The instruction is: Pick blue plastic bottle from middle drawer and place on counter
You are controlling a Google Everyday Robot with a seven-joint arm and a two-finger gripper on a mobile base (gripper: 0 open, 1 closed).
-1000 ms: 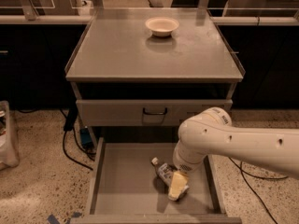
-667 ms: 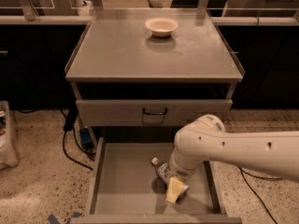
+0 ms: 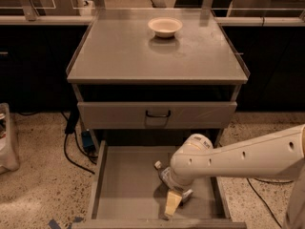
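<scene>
Gripper [image 3: 172, 205] hangs low inside the pulled-out middle drawer [image 3: 124, 185], near the centre of its floor. From where I stand I cannot tell whether it is open or closed. Its white arm [image 3: 248, 154] reaches in from 3 o'clock. The blue plastic bottle [image 3: 165, 174] lies on its side on the drawer floor just past the gripper toward 12 o'clock, partly hidden under the wrist, white cap pointing to 10 o'clock. Above, the closed drawer front [image 3: 114, 116] shows a black handle. On the counter [image 3: 143, 56], toward 12 o'clock, sits a cream bowl [image 3: 165, 26].
</scene>
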